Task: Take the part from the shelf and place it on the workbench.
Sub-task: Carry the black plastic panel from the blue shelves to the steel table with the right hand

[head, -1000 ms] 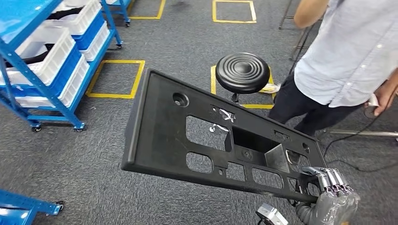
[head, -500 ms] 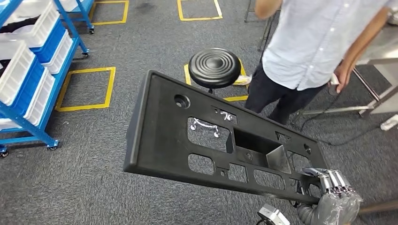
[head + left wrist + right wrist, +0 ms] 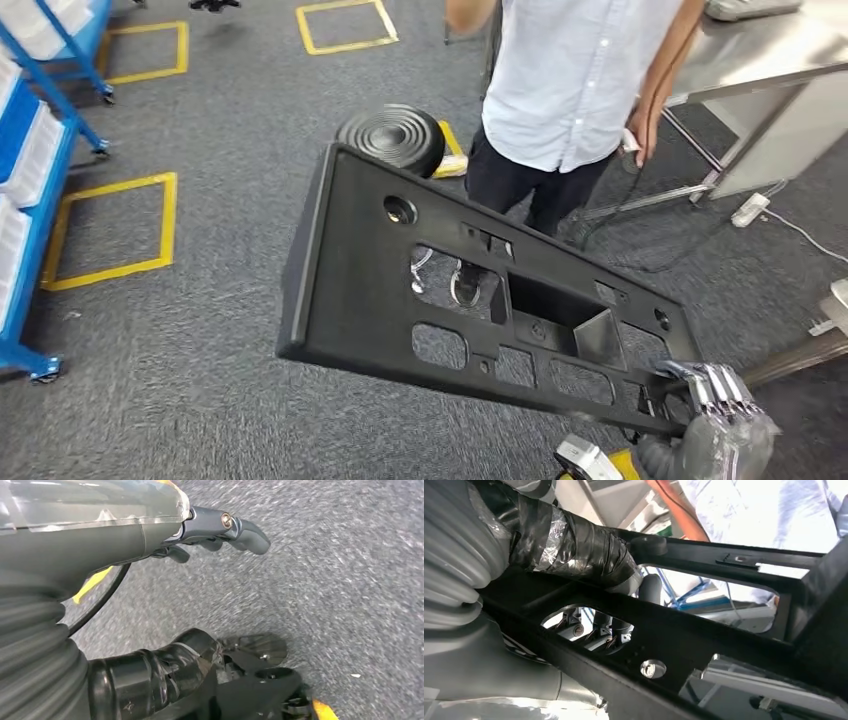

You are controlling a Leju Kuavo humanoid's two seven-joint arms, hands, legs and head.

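The part (image 3: pixel 370 290) is a long black plastic panel with several cut-outs, held flat and slanting across the head view above the carpet. My right hand (image 3: pixel 715 420) grips its near right end, fingers (image 3: pixel 712 385) hooked over the edge. In the right wrist view the taped thumb (image 3: pixel 569 545) lies against the panel (image 3: pixel 704 635) and fingers show through a cut-out. The steel workbench (image 3: pixel 760 60) stands at the far right. My left hand (image 3: pixel 150 535) hangs over the carpet holding nothing, fingers (image 3: pixel 235 527) apart from the thumb.
A person in a white shirt (image 3: pixel 570 70) stands just beyond the panel's far edge, beside the workbench. A black stool (image 3: pixel 392 138) is behind the panel. The blue shelf (image 3: pixel 30 150) is at the left edge. Cables and a power strip (image 3: pixel 750 208) lie under the bench.
The whole view has swung to the right: the shelf slid to the left edge and the workbench came in at the right. The panel stays in my right hand's grip.
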